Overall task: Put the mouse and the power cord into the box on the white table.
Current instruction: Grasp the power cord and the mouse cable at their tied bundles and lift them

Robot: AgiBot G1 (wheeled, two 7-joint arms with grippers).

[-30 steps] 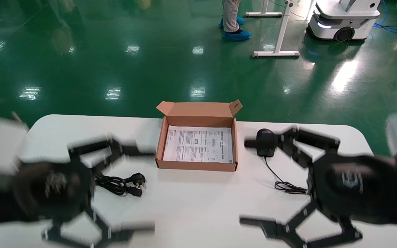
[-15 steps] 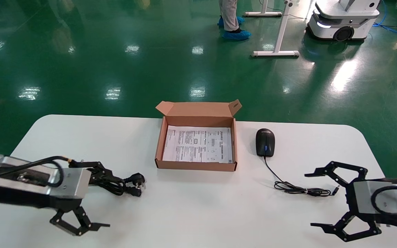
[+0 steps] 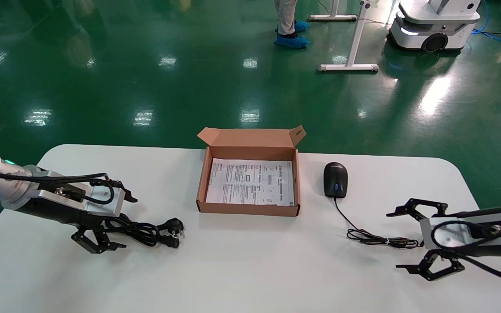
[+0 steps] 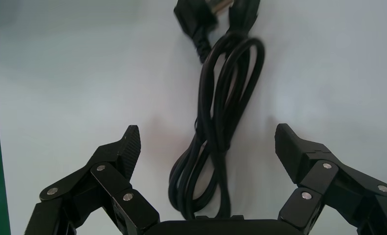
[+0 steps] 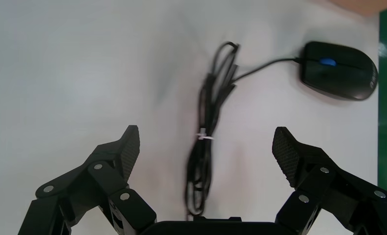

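The brown cardboard box (image 3: pixel 247 209) stands open at the middle of the white table (image 3: pixel 250 269), a printed sheet on its bottom. The black mouse (image 3: pixel 335 179) (image 5: pixel 339 70) lies right of the box, and its thin cable bundle (image 3: pixel 381 240) (image 5: pixel 203 156) trails toward my right gripper (image 3: pixel 393 240) (image 5: pixel 204 139). That gripper is open, with the bundle's end between its fingers. Left of the box lies the power cord (image 3: pixel 146 230) (image 4: pixel 216 122), its plug (image 3: pixel 172 228) nearest the box. My left gripper (image 3: pixel 128 223) (image 4: pixel 206 142) is open and straddles the cord's coil.
Beyond the table's far edge is green floor, with a person's blue-covered feet (image 3: pixel 292 41), a white stand's foot (image 3: pixel 349 68) and a white mobile robot (image 3: pixel 433 21). My right gripper is close to the table's right edge.
Both arms dropped from close before the camera to table height. The left gripper then moved onto the power cord's coil, and the right moved onto the mouse cable's end.
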